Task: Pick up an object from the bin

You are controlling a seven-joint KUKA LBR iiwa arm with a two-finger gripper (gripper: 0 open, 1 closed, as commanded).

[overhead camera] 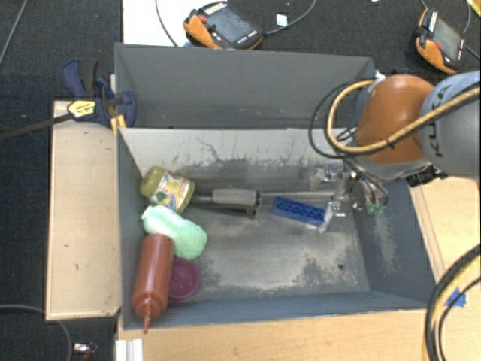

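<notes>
1. Jaws of the gripper (336,201) are showing too little to tell their opening or hold.
2. It is hanging just beside the right end of the blue block (299,210), right of centre on the floor of the bin (240,89).
3. A grey-handled tool (234,198) is lying left of the block.

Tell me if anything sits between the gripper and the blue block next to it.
Nothing visible does. The gripper is right at the view's-right end of the blue block. The grey handle lies off the opposite end, away from the gripper.
</notes>
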